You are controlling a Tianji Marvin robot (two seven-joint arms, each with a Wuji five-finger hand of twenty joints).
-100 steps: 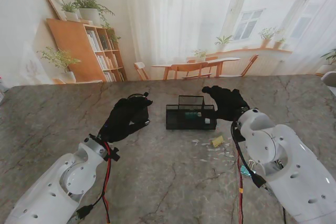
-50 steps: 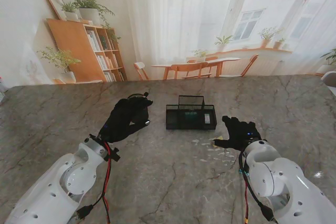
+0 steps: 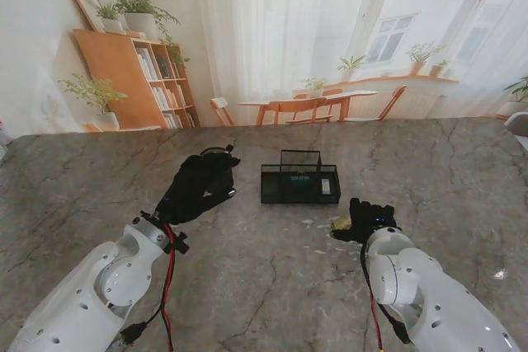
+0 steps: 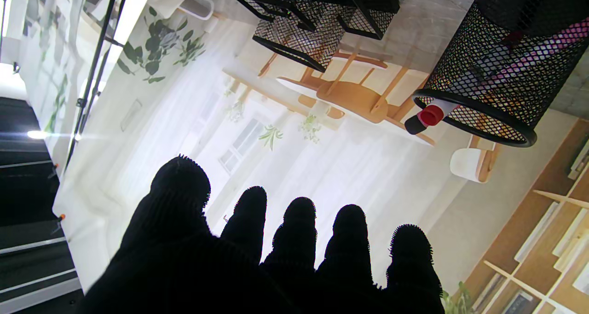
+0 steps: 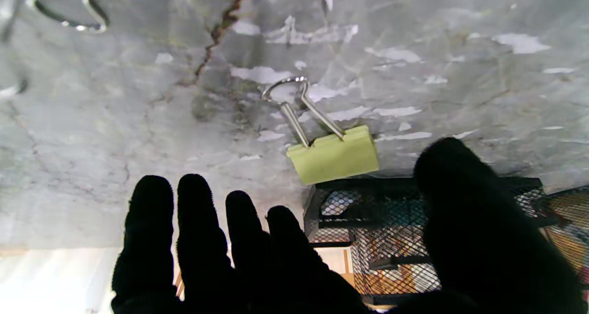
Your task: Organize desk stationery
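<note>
Green binder clip (image 5: 333, 155) in plain view beside right hand (image 3: 368, 218); both hands open, empty.

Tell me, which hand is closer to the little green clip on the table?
The right hand. It sits right beside the green clip, fingers open, not holding it. The left hand is far off, on the other side of the black mesh organizer.

Probably a lab mock-up: marble table (image 3: 82, 179) before a printed home-interior backdrop (image 3: 272, 30).
</note>
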